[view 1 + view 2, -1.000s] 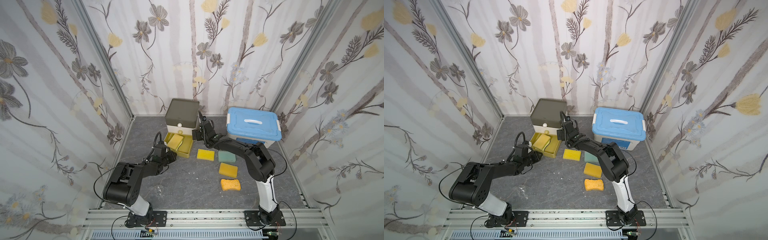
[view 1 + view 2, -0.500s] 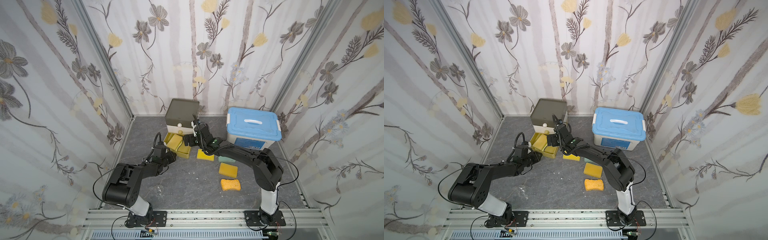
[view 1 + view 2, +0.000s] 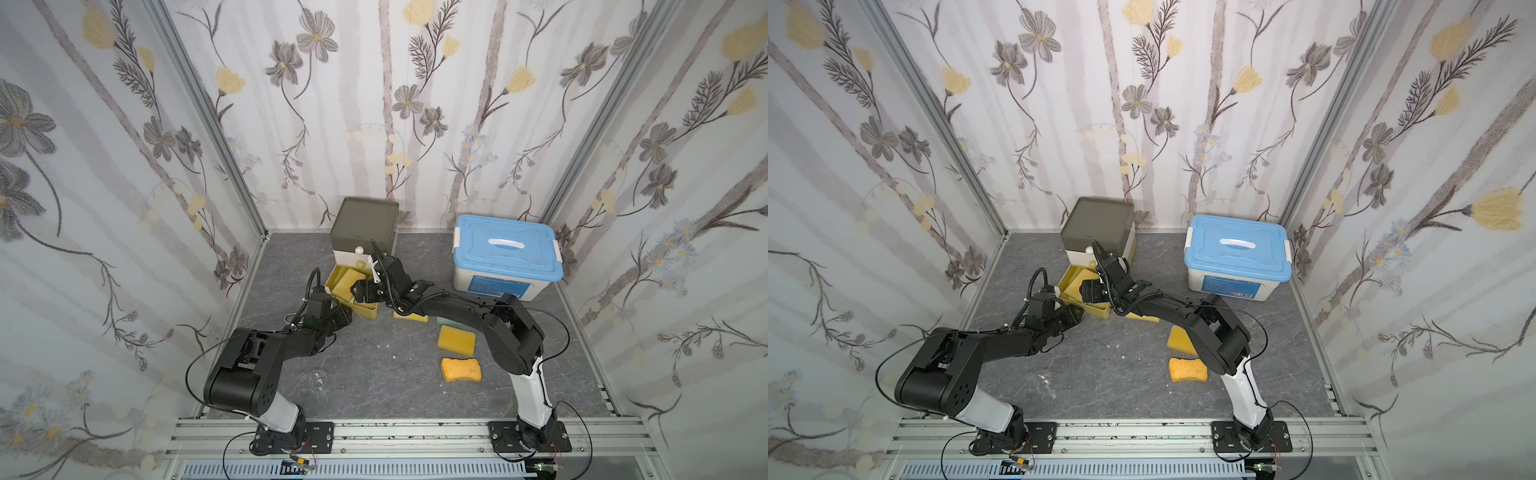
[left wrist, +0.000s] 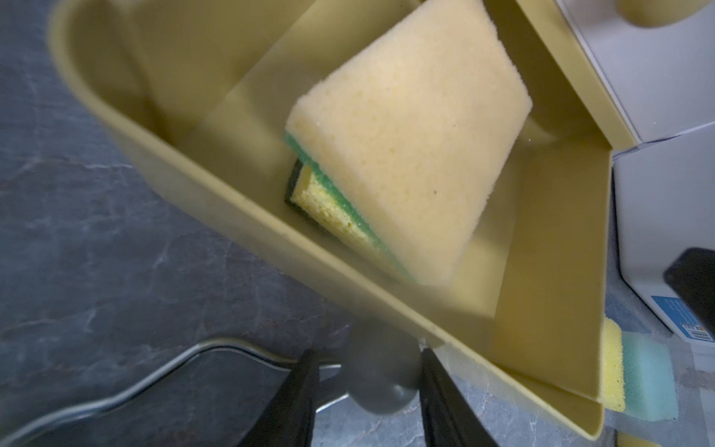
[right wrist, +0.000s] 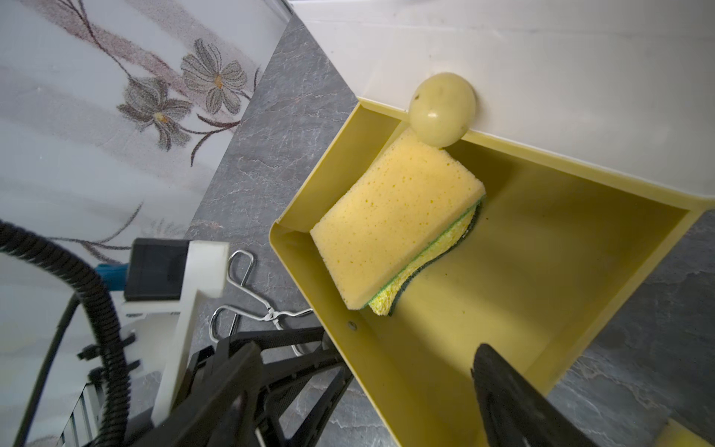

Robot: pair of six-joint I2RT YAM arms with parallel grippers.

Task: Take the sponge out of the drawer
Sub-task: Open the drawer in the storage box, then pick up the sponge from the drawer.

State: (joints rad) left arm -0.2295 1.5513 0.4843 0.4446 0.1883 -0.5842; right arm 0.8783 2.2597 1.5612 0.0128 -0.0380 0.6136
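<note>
Nearest the rail, two loose sponges, an orange one (image 3: 461,369) and a yellow one (image 3: 456,339), lie on the grey worktop (image 3: 374,386), well apart from the drawer and, by the look of it, clear of the reach path. Beyond them the left pincer (image 4: 368,354) sits low at the drawer front, narrowly spread astride the round knob (image 4: 381,381) with a sliver of gap on one side. This position probably serves to steady the drawer rather than to pinch the knob. The yellow drawer (image 5: 541,271) stands pulled out of the cabinet (image 3: 365,218). Above the drawer hangs the right pincer (image 5: 365,356), spread wide and empty, apparently wide enough to span the sponge. The sponge (image 5: 394,220) is in the drawer, tilted against a side wall on top of a second sponge (image 5: 387,303), so one edge is raised for a grip. A blue-lidded box (image 3: 505,249) stands farthest back, beside the cabinet.
</note>
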